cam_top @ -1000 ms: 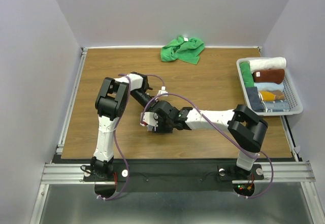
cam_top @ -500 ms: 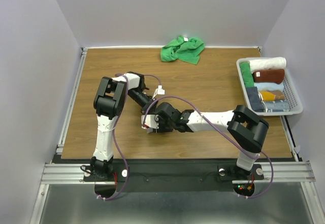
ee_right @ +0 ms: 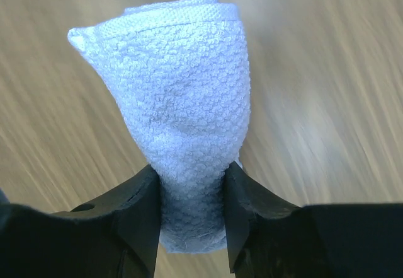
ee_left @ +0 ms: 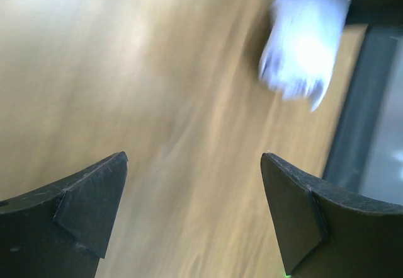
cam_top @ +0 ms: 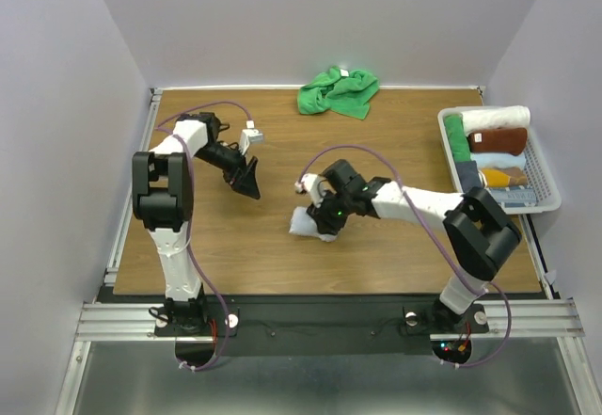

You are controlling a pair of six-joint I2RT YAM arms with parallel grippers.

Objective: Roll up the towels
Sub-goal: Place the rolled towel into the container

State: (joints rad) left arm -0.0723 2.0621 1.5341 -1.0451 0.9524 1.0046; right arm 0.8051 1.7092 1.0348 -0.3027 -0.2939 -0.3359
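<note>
The pale bluish-white towel [cam_top: 308,224], rolled into a short bundle [ee_right: 179,95], sits at the table's middle. My right gripper [cam_top: 325,214] is shut on its end, both fingers pressing into the cloth [ee_right: 192,212]. The bright green towel [cam_top: 339,92] lies crumpled at the far edge, untouched. My left gripper [cam_top: 246,182] hangs over bare wood to the left of the pale towel, jaws wide open and empty [ee_left: 194,186]. In the left wrist view the pale towel [ee_left: 302,41] is a blur at the upper right.
A grey basket [cam_top: 546,166] at the right edge holds several rolled towels, among them a cream-white one [cam_top: 496,117], a brown one [cam_top: 499,139] and a green one [cam_top: 457,138]. A raised rail [cam_top: 132,189] borders the wooden table's left side.
My left gripper let go, opened wide and swung away to the left. My right gripper closed on the pale towel roll and shifted a little right.
</note>
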